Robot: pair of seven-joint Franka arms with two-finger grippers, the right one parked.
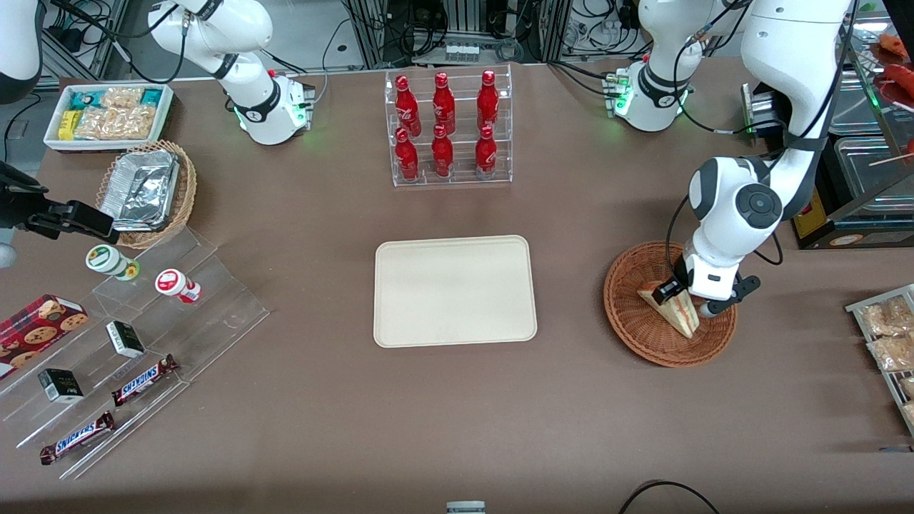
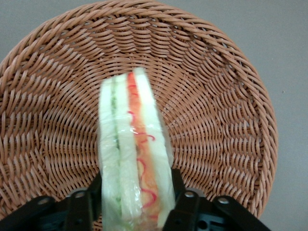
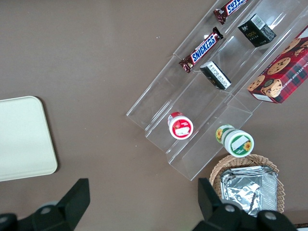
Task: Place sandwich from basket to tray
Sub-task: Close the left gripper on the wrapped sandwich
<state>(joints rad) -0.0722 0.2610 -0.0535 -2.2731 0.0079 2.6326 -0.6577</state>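
The sandwich (image 1: 675,308) is a clear-wrapped wedge of white bread with red-orange and green filling, over the reddish-brown wicker basket (image 1: 635,325). My left gripper (image 1: 687,298) is shut on the sandwich from both sides, just above the basket floor. In the left wrist view the sandwich (image 2: 134,159) stands on edge between the black fingers (image 2: 185,204), with the basket (image 2: 216,110) beneath. The cream tray (image 1: 455,290) lies bare mid-table, beside the basket toward the parked arm's end; its corner shows in the right wrist view (image 3: 24,139).
A clear rack of red bottles (image 1: 448,128) stands farther from the front camera than the tray. A tan basket of foil containers (image 1: 148,191), a white snack box (image 1: 111,114) and clear stepped shelves (image 1: 136,343) with snacks lie toward the parked arm's end. Metal trays (image 1: 867,171) stand beside the working arm.
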